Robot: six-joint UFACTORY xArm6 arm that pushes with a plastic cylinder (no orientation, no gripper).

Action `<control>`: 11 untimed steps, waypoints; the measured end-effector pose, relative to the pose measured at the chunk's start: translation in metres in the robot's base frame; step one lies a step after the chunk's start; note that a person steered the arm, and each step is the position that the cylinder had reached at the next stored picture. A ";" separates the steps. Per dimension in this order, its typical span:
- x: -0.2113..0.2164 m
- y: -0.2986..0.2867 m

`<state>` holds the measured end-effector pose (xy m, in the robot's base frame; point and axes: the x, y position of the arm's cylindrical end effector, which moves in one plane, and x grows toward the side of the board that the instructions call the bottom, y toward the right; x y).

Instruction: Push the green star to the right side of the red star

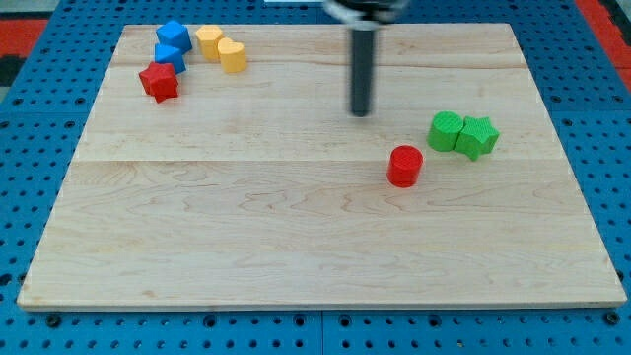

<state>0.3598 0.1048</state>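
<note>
The green star [479,136] lies at the view's right, touching a second green block [446,130] on its left. The red star [159,82] lies far off at the view's upper left. My tip [361,112] stands on the board above the middle, left of the green blocks and up-left of a red cylinder [405,166]. The tip touches no block.
Two blue blocks [172,44] sit just above the red star. Two yellow blocks [222,49] sit to their right, near the board's top edge. The wooden board [296,227] lies on a blue pegboard.
</note>
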 end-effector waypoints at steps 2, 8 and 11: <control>0.048 0.174; 0.015 -0.224; -0.030 -0.224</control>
